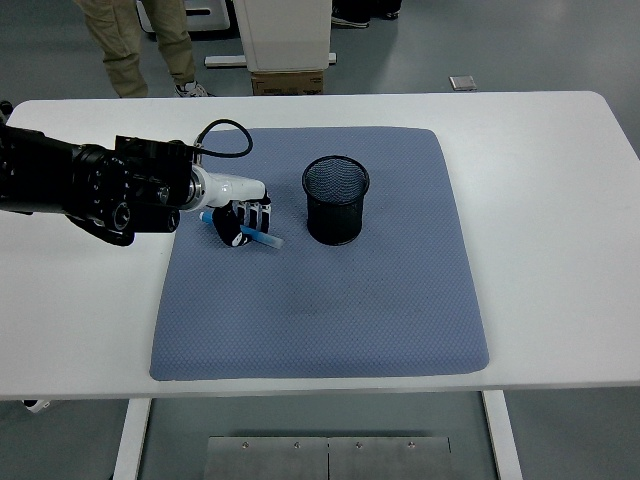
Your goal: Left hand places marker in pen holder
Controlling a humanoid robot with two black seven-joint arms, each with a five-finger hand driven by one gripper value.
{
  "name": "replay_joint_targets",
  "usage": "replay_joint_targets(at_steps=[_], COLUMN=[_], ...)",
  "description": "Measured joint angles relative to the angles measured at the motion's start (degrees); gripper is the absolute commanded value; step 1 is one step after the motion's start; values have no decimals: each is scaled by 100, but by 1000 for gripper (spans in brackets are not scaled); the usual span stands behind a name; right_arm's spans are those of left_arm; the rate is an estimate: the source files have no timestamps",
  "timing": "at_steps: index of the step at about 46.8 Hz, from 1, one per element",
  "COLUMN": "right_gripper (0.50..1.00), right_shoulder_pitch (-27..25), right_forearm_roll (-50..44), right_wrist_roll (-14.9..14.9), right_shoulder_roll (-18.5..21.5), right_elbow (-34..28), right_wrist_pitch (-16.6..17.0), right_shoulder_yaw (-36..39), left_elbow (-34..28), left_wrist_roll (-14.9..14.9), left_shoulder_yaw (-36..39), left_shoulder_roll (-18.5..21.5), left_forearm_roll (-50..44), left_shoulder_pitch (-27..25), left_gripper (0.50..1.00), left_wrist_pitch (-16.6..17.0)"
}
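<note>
The left hand (243, 219) reaches in over the blue-grey mat (320, 300) that covers the middle of the white desk (560, 200), its fingers (252, 214) curled tight around a blue marker (262, 238). The marker sits tilted in that grip, one end poking out toward the arm side of the hand and the other pointing down and away toward the mat. The black mesh pen holder (336, 199) stands upright on the mat just beyond the hand's fingertip side, apart from it. A person's legs (135, 45) show past the desk's far edge, behind the arm.
</note>
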Motion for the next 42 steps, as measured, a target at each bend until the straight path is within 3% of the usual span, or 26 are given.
replay_joint_targets(at_steps=[28,42], right_gripper=[1000,1000], right_shoulder_pitch=[0,0], right_forearm_roll=[0,0], right_wrist_roll=[-1,-1], right_shoulder_roll=[0,0], right_elbow=[0,-1], right_wrist_pitch=[0,0], right_shoulder_yaw=[0,1], left_elbow=[25,113], left_wrist_roll=[-67,-91], left_shoulder_yaw=[-70,-541], left_shoulder_roll=[320,547], left_forearm_roll=[1,-10], left_shoulder_pitch=[-535,-894], left_gripper=[500,500], left_wrist_pitch=[-84,-382])
